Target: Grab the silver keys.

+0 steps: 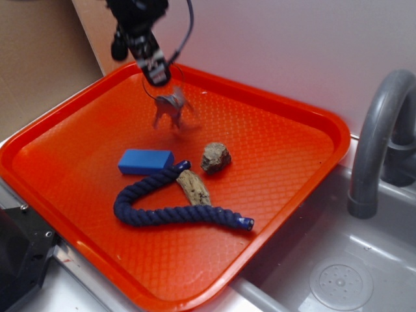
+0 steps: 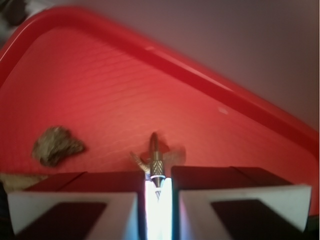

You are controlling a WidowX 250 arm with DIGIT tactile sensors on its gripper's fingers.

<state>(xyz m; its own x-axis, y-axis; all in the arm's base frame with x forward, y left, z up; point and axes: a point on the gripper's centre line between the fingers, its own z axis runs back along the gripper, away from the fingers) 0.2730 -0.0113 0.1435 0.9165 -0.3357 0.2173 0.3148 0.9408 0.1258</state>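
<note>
A tray (image 1: 305, 123) fills most of the exterior frame, with a sink (image 1: 344, 273) at the lower right and a tap (image 1: 377, 136) at the right edge. In the upper left, the gripper (image 1: 158, 77) hangs over the tray's far part with the keys (image 1: 170, 107) dangling just beneath it. Near the middle lie a block (image 1: 145, 161), a rock (image 1: 215, 157) to its right, a piece of wood (image 1: 194, 187) below the rock, and a rope (image 1: 175, 211) curving in front of them.
</note>
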